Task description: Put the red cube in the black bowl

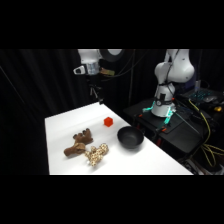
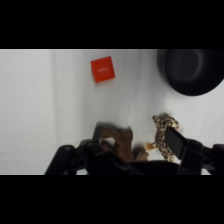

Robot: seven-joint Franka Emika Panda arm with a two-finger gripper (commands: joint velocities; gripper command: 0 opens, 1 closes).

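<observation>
The red cube [image 1: 108,121] sits alone on the white table toward its far side, and in the wrist view the red cube [image 2: 102,69] lies near the top. To its right and closer to the camera stands the black bowl [image 1: 131,137], upright with its hollow empty; the wrist view has the black bowl [image 2: 192,70] at the top right. My gripper [image 1: 98,96] hangs high above the table's far edge, up and left of the cube, touching nothing. In the wrist view the gripper [image 2: 121,150] is open, with one finger [image 2: 176,142] showing at the right.
A brown plush toy [image 1: 79,142] and a spotted plush toy [image 1: 96,154] lie side by side at the table's near left. They show below the cube in the wrist view, brown plush [image 2: 112,137] and spotted plush [image 2: 161,132]. The arm's base [image 1: 164,102] and cables stand at the right.
</observation>
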